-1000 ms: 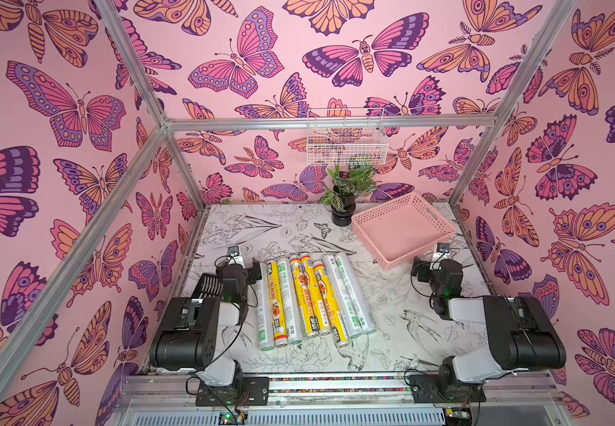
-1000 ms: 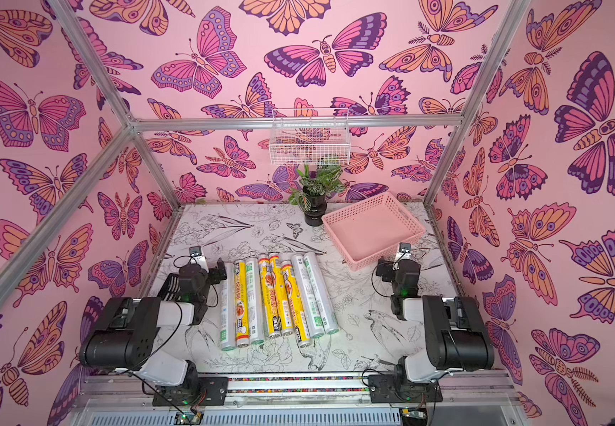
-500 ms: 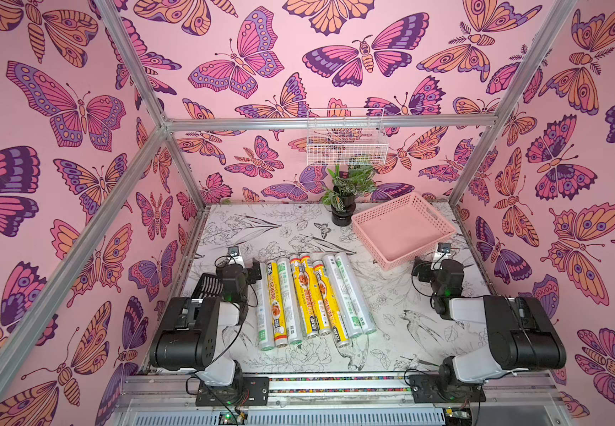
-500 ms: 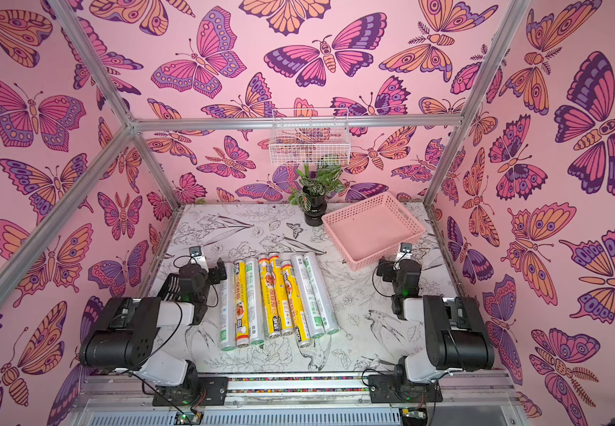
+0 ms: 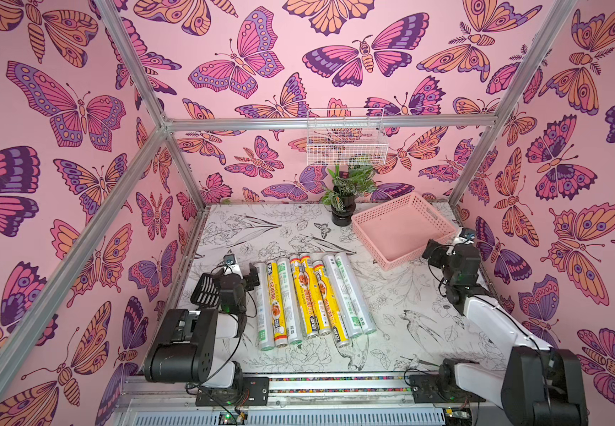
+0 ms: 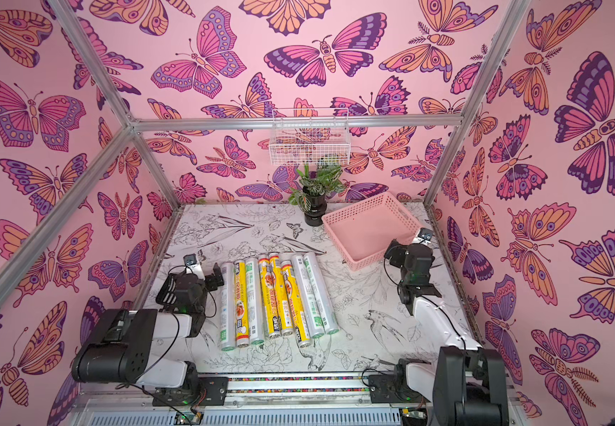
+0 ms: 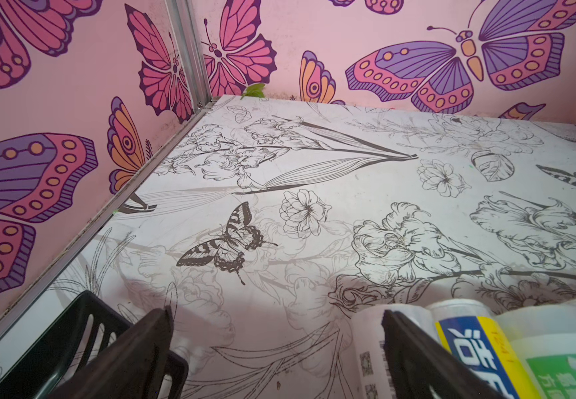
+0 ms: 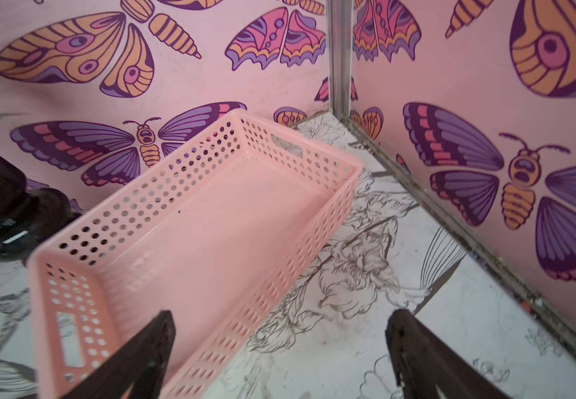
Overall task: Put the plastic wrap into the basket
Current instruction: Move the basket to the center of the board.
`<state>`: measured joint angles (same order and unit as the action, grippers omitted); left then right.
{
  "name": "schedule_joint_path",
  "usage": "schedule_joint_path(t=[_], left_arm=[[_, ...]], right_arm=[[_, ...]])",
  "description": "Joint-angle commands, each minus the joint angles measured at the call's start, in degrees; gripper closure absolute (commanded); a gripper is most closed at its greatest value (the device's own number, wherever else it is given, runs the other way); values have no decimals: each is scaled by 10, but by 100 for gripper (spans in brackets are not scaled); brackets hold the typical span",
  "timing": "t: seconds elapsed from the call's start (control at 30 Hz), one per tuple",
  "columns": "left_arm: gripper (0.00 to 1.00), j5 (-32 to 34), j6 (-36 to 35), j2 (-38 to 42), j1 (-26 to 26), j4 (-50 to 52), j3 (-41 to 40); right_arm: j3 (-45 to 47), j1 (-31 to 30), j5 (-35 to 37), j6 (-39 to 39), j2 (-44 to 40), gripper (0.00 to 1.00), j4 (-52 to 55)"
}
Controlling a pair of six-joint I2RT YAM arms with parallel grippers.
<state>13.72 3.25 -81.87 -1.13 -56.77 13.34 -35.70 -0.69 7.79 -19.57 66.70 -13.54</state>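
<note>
At the near left of the white table printed with flower drawings (image 5: 402, 313), the left gripper (image 7: 279, 345) is seen with its jaws wide apart and nothing is held between them; a black slotted scoop (image 5: 204, 295) is lying on the table to its left. Just to its right the plastic wrap (image 5: 313, 298) is laid: a row of about eight long slim rolls, some yellow-labelled with food pictures and some silvery with green-and-white print, lying side by side on the table and pointing from near to far. The far end of the leftmost roll is seen in the left wrist view right beside one finger, but whether it is touched cannot be told. Farther on the right, the right gripper (image 8: 283, 345) is held with its jaws apart as well and empty, just beside the near right corner of the shallow pink plastic basket with perforated sides (image 5: 405, 258). Nothing is lying inside the basket. Behind it a green plant in a black pot (image 5: 342, 215) is standing, and a white wire basket (image 5: 346, 147) is hung on the far wall. Compared with the pictures of the last second, a move of the arms but not of the rolls is noticed, so it is judged that the task is not yet begun and a first roll must be grasped.
</note>
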Motion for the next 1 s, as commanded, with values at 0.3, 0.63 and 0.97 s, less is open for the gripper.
schedule_joint_path(t=[0.3,0.63,0.97], left_arm=[[0,58,197,269,2,237,30],[0,-135,252,302,8,437,140],[0,-265,218,237,-5,478,216]], right_arm=[[-180,-9,-119,-238,150,30,295],[-287,-20,-116,-208,288,49,349],[-288,-19,-54,-153,304,60,400]])
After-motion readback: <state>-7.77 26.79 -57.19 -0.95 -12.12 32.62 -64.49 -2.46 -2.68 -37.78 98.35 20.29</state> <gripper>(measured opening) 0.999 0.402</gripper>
